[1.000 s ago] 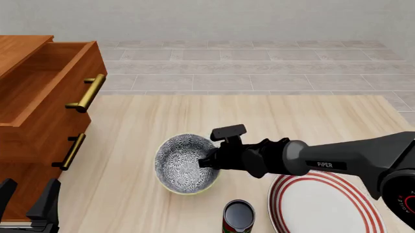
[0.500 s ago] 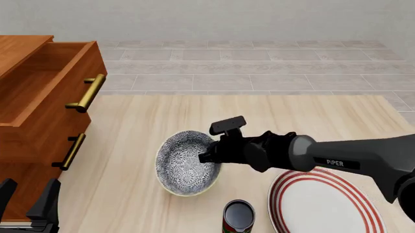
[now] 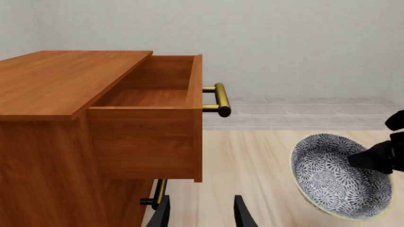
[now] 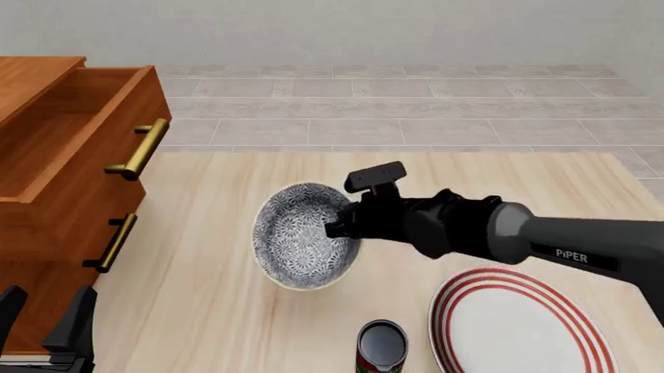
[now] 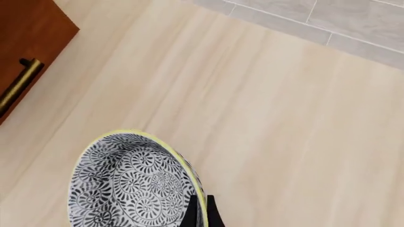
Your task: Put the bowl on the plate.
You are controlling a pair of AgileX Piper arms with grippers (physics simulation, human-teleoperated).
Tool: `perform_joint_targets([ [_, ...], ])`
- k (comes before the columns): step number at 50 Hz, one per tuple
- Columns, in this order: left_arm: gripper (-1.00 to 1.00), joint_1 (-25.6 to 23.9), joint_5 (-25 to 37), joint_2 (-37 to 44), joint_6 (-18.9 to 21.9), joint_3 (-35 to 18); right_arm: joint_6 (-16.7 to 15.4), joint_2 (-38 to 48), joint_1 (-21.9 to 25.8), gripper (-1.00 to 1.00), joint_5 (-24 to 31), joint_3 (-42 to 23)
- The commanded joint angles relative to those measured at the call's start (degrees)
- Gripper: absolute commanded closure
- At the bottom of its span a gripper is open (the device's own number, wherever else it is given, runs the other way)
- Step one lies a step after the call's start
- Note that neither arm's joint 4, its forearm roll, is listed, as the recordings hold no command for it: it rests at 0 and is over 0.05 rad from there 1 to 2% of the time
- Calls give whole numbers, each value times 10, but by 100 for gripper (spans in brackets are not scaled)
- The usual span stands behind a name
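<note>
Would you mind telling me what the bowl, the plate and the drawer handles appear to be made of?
The bowl looks like glazed ceramic: a dense grey-and-white print with a pale yellowish rim. The plate also looks ceramic or porcelain, smooth white with red rings. The drawer handles look like brushed brass, with a golden metallic sheen. As simulator renders, these are appearances only.

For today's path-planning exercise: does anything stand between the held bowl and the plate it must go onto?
Nothing visible does. The right gripper pinches the bowl by its rim, tilted. The plate lies bare to its right. The dark can stands nearer the camera, beside that path.
</note>
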Motion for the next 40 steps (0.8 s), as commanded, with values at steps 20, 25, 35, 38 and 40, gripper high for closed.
perform_joint_targets([
  [20,-100,0,0,0,0,0,-7,-107,-63,100,8,48],
  [25,-100,0,0,0,0,0,-9,-132,-75,100,11,64],
  [35,-100,0,0,0,0,0,-8,-188,-96,100,12,113],
  [38,-100,0,0,0,0,0,-9,-205,-103,100,15,124],
  [40,-100,0,0,0,0,0,-8,-215,-108,100,18,130],
])
